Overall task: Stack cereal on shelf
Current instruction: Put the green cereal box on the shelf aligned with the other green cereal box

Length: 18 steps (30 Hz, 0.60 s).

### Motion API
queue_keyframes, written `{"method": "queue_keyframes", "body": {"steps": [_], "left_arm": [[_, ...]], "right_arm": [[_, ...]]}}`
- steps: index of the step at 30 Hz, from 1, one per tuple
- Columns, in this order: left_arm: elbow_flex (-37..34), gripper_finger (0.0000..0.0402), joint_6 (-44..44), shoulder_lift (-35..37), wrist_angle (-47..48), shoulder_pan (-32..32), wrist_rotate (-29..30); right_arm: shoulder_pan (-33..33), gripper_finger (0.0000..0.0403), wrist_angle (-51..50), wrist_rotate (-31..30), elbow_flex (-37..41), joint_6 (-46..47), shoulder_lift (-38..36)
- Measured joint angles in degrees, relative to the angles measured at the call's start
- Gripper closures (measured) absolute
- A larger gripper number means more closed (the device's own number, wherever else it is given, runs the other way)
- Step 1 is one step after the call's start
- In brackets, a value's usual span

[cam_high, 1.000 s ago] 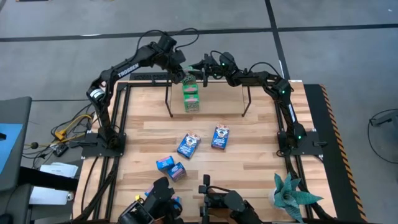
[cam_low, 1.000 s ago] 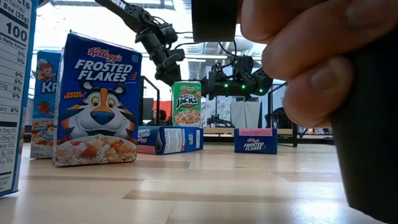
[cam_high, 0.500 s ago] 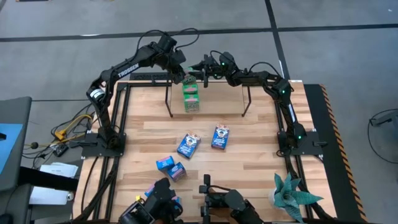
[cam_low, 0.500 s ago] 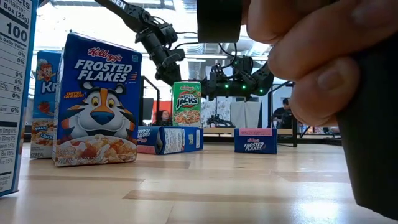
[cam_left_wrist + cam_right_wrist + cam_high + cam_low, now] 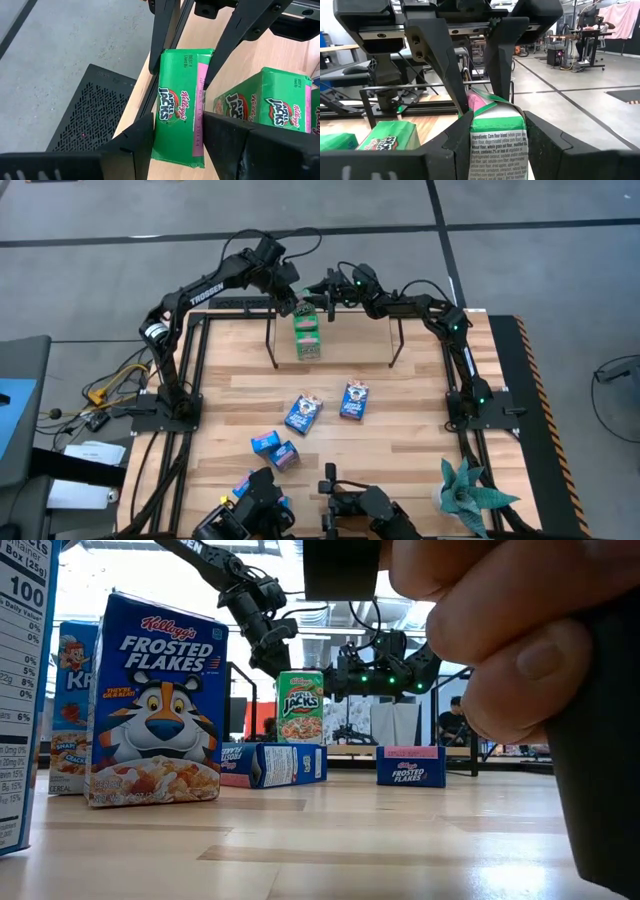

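A green Apple Jacks cereal box (image 5: 180, 110) is upright at the far edge of the shelf's wooden board (image 5: 345, 335), between black wire uprights. My left gripper (image 5: 177, 125) and my right gripper (image 5: 495, 125) are each shut on it, one at either end. In the high view the left gripper (image 5: 292, 302) and the right gripper (image 5: 325, 300) meet over the board's far edge. A second green box (image 5: 309, 347) stands beside the first on the board; it also shows in the low view (image 5: 300, 707). My left gripper pinches the green box's two long sides (image 5: 159, 145) between its two fingers, near one end, coming from the table's far left and slanting down. The narrow top faces up. Whether the box rests on the board or hangs just above it, I cannot tell. My right gripper pinches the same box at its opposite end, one finger on either side of the panel with the ingredients print (image 5: 497, 147). It comes from the table's right, about level. The left arm's fingers (image 5: 440, 65) show at the box's other end.
Two dark blue boxes (image 5: 303, 412) (image 5: 354, 400) lie mid-table and two light blue ones (image 5: 274, 448) nearer the front. A Frosted Flakes box (image 5: 155, 700) stands close to the low camera. A person's hand (image 5: 500, 640) with a dark object fills that view's right. A plant (image 5: 470, 495) stands near right.
Both arms and the green box have kept still. The person's hand in front of the low camera has shifted a little.
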State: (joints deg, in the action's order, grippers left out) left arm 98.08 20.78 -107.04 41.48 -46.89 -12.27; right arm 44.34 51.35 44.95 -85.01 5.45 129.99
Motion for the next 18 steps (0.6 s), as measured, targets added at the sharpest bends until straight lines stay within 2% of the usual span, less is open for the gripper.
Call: {"method": "queue_keyframes", "body": {"steps": [5,13,18], "left_arm": [[0.00,0.0260,0.00,0.00,0.21,0.07,0.02],[0.00,0.0293,-0.09,0.00,0.23,0.09,0.04],[0.00,0.0293,-0.40,0.00,0.29,0.11,0.45]], "right_arm": [[-0.04,0.0227,0.02,0.06,0.00,0.00,0.00],[-0.04,0.0227,0.07,0.09,0.00,0.00,0.00],[-0.04,0.0221,-0.15,0.04,0.00,0.11,0.00]]}}
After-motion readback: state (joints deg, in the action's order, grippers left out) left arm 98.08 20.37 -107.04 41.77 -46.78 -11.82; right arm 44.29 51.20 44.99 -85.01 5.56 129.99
